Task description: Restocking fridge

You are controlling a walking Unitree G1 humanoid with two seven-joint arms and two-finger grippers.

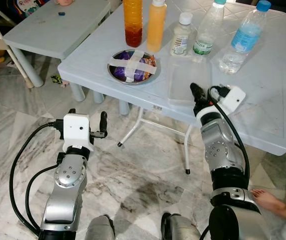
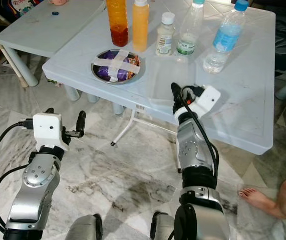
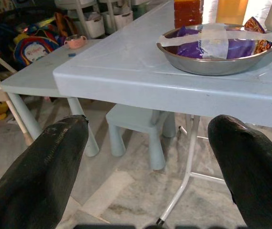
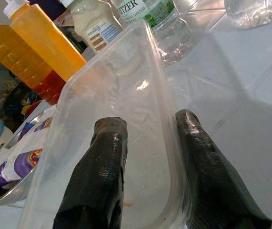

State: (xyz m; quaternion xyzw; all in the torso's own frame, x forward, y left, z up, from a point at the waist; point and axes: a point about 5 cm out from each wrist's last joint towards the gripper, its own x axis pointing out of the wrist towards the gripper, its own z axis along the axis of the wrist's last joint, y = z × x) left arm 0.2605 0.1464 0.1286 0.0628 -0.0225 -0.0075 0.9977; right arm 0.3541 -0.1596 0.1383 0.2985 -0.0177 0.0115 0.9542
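Marble floor tiles, grey-veined, lie nearest, below both silver arms. The left gripper [image 1: 102, 125] hangs over the floor short of the table edge, its two black fingers spread wide with nothing between them. The right gripper [image 4: 147, 167] reaches onto the pale blue table [image 1: 263, 120] and straddles one wall of a clear plastic container [image 1: 189, 82]: one finger sits inside the tub, the other outside the rim, set to pinch that wall; whether they already press it cannot be told.

The container rests on the table near its front edge, just beside a steel bowl [image 1: 132, 67] of purple snack packets held down by crossed tape. It looks empty, thin and light, so it should lift easily, though the wall may flex and the smooth plastic could slip; a grip low on the long side, near a corner, seems safest.

Behind stand two orange juice bottles [image 1: 157, 25], a small white dressing bottle [image 1: 181, 35] and two water bottles [image 1: 244, 37]. A second, lower table [image 1: 57, 25] stands off to the left. A person's bare foot [image 1: 270, 201] rests on the floor at right.
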